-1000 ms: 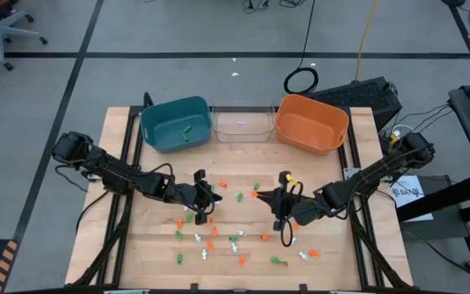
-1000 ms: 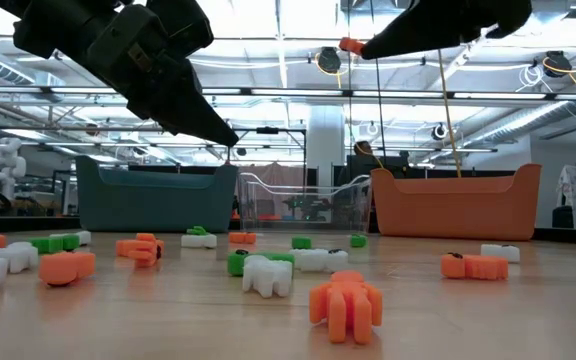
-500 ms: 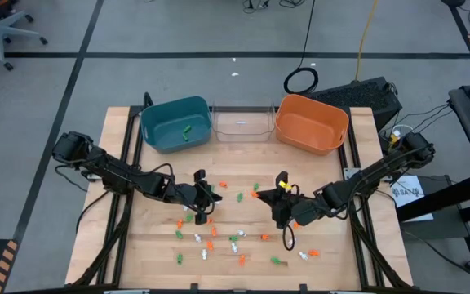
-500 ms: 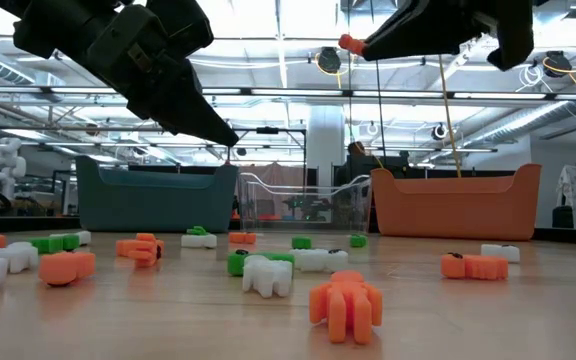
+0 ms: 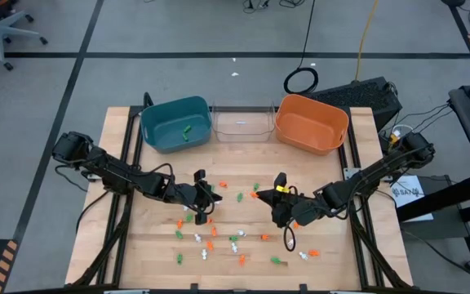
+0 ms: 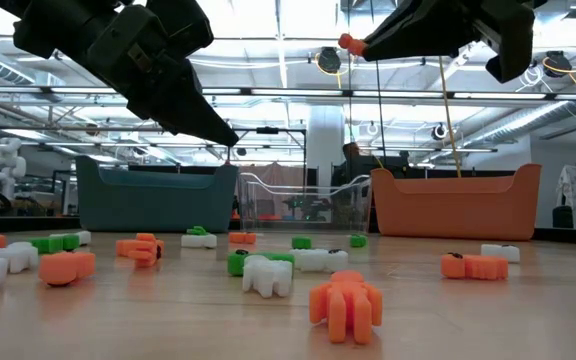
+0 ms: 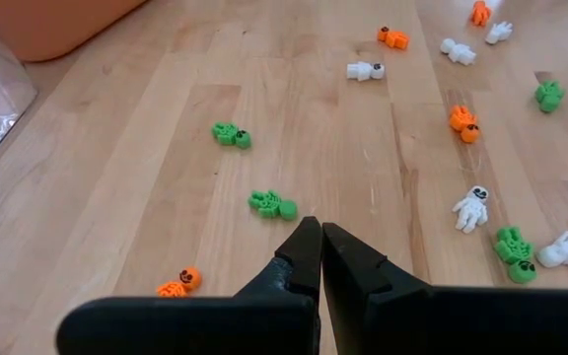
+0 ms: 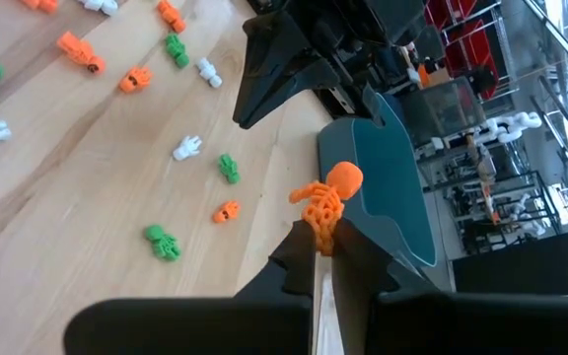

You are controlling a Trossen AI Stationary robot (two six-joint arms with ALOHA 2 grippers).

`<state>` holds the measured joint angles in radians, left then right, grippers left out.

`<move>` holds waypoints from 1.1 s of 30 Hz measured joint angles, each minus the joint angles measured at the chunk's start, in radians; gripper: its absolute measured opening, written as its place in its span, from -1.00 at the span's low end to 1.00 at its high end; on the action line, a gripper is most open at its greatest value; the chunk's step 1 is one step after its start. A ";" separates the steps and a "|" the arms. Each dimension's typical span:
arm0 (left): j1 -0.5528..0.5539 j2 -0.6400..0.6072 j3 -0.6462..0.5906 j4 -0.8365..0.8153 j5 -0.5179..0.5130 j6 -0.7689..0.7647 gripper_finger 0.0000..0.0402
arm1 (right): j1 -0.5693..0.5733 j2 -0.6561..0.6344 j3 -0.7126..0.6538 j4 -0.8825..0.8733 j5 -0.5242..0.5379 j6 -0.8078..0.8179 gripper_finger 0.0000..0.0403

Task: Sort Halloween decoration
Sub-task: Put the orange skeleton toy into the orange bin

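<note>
At back: teal bin w/ 2 green trinkets | orange bin

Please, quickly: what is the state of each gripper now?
Left gripper: closed, holding nothing.
Right gripper: closed on an orange skeleton, lifted above the table.

We see a gray floor with dark lines across it, and an office chair in the upper left of the high view. In the low view, bright ceiling lights shine over a white pillar in the middle.
</note>
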<state>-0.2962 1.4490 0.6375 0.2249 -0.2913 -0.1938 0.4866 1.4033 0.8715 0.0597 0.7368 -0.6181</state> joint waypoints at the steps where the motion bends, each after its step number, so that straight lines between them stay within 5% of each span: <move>1: 0.000 0.000 0.000 0.000 0.000 0.000 -0.95 | 0.000 0.000 0.000 0.000 0.000 0.003 -1.00; 18: 0.000 0.000 0.000 0.000 0.000 0.000 -0.95 | 0.000 0.000 0.000 0.000 -0.001 0.118 -1.00; 33: 0.000 0.000 0.000 0.000 0.000 -0.003 -0.95 | 0.000 0.000 0.000 -0.005 -0.005 0.454 -1.00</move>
<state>-0.2962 1.4490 0.6375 0.2247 -0.2916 -0.1965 0.4866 1.4033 0.8719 0.0547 0.7322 -0.1640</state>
